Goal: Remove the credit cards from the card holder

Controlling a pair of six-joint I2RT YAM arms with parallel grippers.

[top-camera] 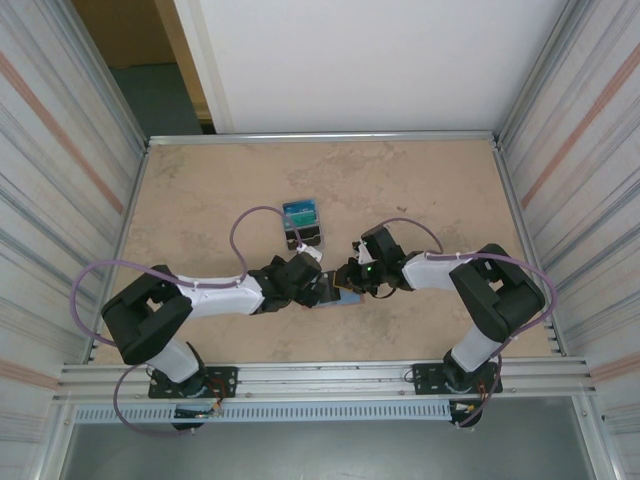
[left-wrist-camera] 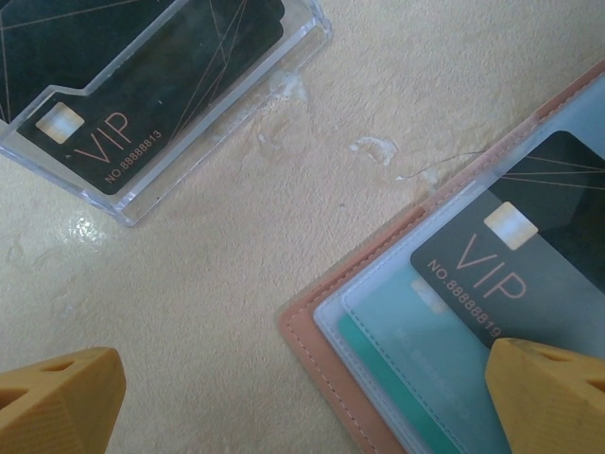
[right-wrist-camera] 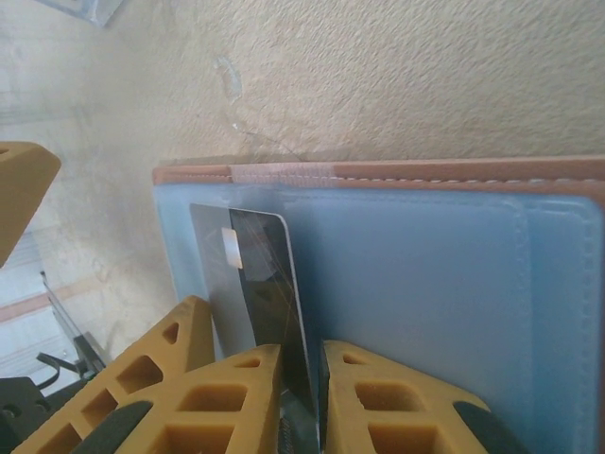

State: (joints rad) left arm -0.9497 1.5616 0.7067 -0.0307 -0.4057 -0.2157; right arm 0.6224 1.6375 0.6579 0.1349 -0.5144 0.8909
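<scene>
The salmon-pink card holder (left-wrist-camera: 317, 345) lies open on the beige table, blue-grey inside up (right-wrist-camera: 425, 284), between both grippers (top-camera: 340, 297). A dark VIP credit card (left-wrist-camera: 529, 255) sticks partly out of its clear pocket, and a teal credit card (left-wrist-camera: 397, 392) sits in a pocket below it. My right gripper (right-wrist-camera: 302, 355) is slightly open around the dark card's (right-wrist-camera: 265, 274) near edge, with the card tilted up between the yellow fingers. My left gripper (left-wrist-camera: 307, 402) hangs open just above the wallet's corner, one fingertip (left-wrist-camera: 548, 397) over the pockets and the other over bare table. In the top view the left gripper (top-camera: 305, 278) and the right gripper (top-camera: 352, 280) nearly meet.
A clear acrylic stand (left-wrist-camera: 142, 104) holding another dark VIP card lies just beyond the wallet. Further back, the same stand holds teal and blue cards. Metal rails (top-camera: 320, 136) enclose the table on all sides, with striped walls at left and right.
</scene>
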